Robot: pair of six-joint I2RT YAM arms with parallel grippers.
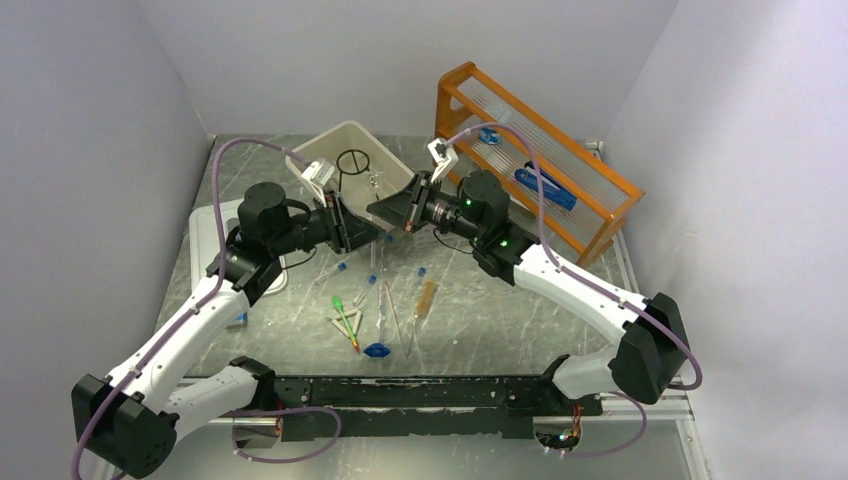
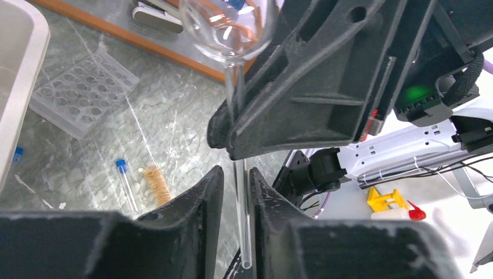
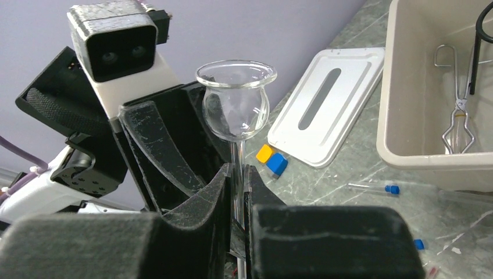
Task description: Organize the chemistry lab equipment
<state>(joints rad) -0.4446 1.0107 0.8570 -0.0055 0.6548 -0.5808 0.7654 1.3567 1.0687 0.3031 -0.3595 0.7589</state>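
Observation:
A clear glass funnel with a round bulb (image 3: pixel 235 104) and a long thin stem (image 2: pixel 244 221) is held upright above the table's middle. My right gripper (image 3: pixel 237 174) is shut on the stem just below the bulb. My left gripper (image 2: pixel 236 180) stands around the stem lower down, jaws slightly apart with a gap on one side. The two grippers face each other in the top view, left (image 1: pixel 360 232) and right (image 1: pixel 385 212). Blue-capped test tubes (image 1: pixel 333 272), a green spoon (image 1: pixel 345 315) and a brush (image 1: pixel 427 297) lie on the table below.
A beige bin (image 1: pixel 330 145) at the back holds the black ring stand (image 1: pixel 352 162) and metal tongs (image 3: pixel 459 116). Its white lid (image 3: pixel 325 110) lies at the left with orange and blue blocks (image 3: pixel 272 160). A clear tube rack (image 2: pixel 81 93) lies before the orange shelf rack (image 1: pixel 540 180).

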